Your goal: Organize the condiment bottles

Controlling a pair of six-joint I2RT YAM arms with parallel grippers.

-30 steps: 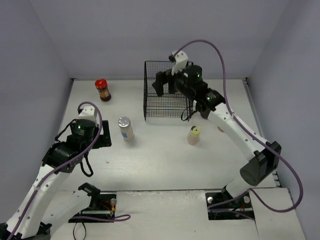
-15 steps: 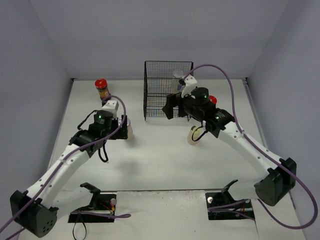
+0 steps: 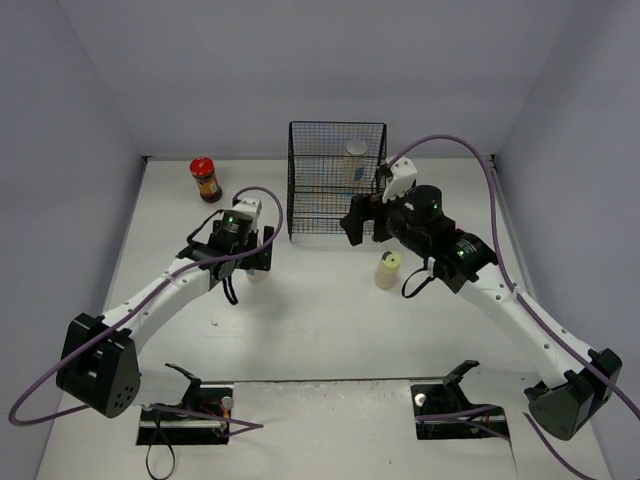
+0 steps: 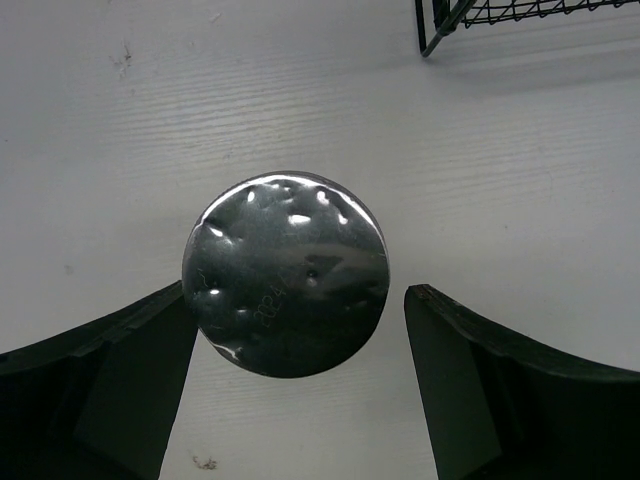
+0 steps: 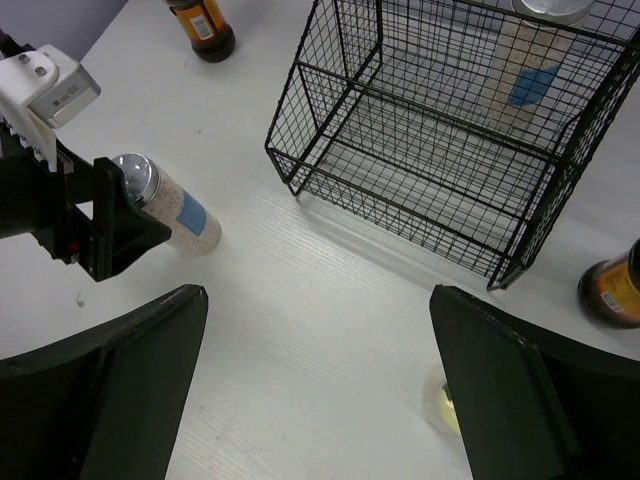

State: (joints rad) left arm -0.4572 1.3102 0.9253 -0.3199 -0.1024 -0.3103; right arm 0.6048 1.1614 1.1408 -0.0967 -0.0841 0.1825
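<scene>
Fingers (image 4: 100,380) of the left gripper (image 4: 297,300), spread, have come astride the silver-capped bottle (image 4: 286,273), ready to grasp; right gripper (image 5: 318,300) likewise released.

Top camera looking down from high behind near edge, covering whole counter (image 3: 320,320). Left wrist camera pointing straight down, very near silver-capped bottle (image 4: 286,273). Right wrist camera slanting down from farther off, sharing that bottle with it and basket (image 5: 440,150) with top view.

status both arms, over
Left gripper open, jaws either side of pale silver-capped bottle. Right gripper open, empty, by black wire mesh basket. Nothing blocking.
</scene>
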